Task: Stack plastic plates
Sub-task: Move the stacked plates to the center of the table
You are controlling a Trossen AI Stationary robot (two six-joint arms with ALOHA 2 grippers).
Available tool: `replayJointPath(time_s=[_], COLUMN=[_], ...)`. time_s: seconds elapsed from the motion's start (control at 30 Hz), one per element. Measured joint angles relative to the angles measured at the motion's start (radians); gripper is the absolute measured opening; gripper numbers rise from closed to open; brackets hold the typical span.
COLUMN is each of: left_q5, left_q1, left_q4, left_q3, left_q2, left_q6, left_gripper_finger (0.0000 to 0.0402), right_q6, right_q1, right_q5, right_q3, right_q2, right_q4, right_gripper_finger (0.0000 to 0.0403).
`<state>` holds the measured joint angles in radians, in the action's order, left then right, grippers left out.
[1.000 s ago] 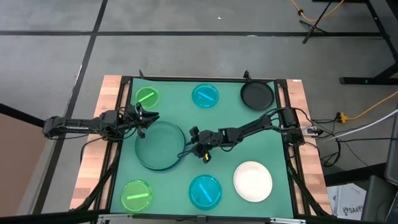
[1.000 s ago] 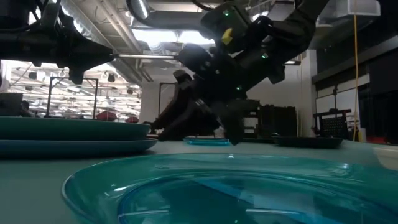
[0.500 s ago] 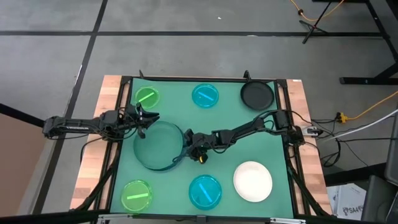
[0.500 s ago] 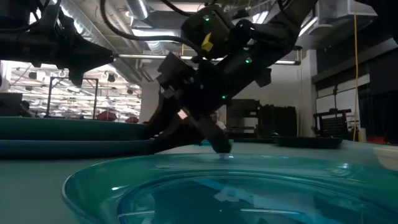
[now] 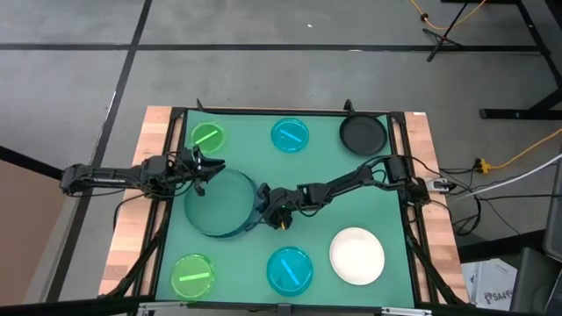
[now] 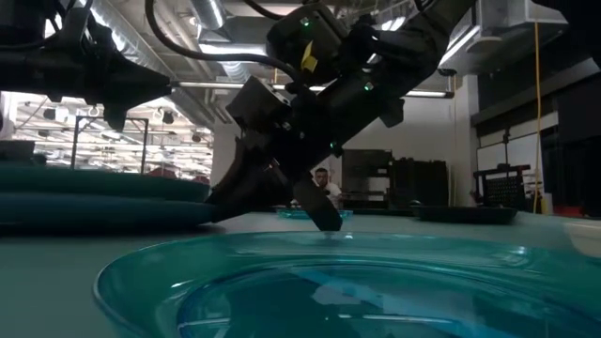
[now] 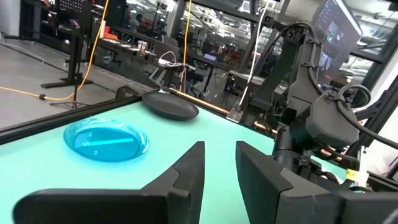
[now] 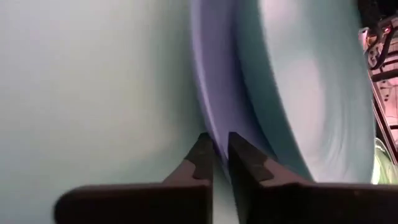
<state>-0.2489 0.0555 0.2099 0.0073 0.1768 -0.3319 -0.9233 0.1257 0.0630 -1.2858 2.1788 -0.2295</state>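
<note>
- The right hand [image 5: 261, 213] reaches in low at the right rim of the large stacked pair of plates left of the tabletop's [image 5: 325, 171] centre: a dark green plate [image 5: 215, 202] on top of a slate-blue plate [image 8: 214, 87].
- Seen from the right wrist, its fingers [image 8: 202, 155] stand almost closed with the slate-blue rim pinched between them.
- The left hand [image 5: 207, 167] hovers at the far left rim of the same pair; its fingers [image 7: 186, 171] are a little apart and hold nothing.
- Counted from above: two large plates stacked, one black plate [image 5: 363, 133] at the far right, one white plate [image 5: 356, 255] at the near right.
- Two small cyan plates: one far centre [image 5: 290, 134], one near centre [image 5: 289, 269].
- Two small lime-green plates: one far left [image 5: 208, 137], one near left [image 5: 193, 276].
</note>
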Motion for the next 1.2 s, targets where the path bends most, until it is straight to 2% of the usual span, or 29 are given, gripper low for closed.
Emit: replayJointPath(time_s=[0.3, 0.47, 0.77, 1.2], left_q5=[0.0, 0.0, 0.001, 0.007], left_q1=[0.0, 0.0, 0.0, 0.0], left_q4=[0.0, 0.0, 0.0, 0.008], left_q3=[0.0, 0.0, 0.0, 0.0], left_q2=[0.0, 0.0, 0.0, 0.0], left_q6=[0.0, -0.002, -0.006, -0.029], left_gripper_finger=[0.0085, 0.0085, 0.0085, 0.0085], right_q6=[0.027, 0.067, 0.186, 0.428], right_q1=[0.0, 0.003, 0.078, 0.139], right_q5=[0.082, 0.128, 0.202, 0.084], right_q3=[0.0, 0.002, 0.003, 0.006], right_q2=[-0.005, -0.021, -0.065, -0.191], right_q4=[0.06, 0.182, 0.378, 0.744], right_gripper_finger=[0.0004, 0.0004, 0.0001, 0.0])
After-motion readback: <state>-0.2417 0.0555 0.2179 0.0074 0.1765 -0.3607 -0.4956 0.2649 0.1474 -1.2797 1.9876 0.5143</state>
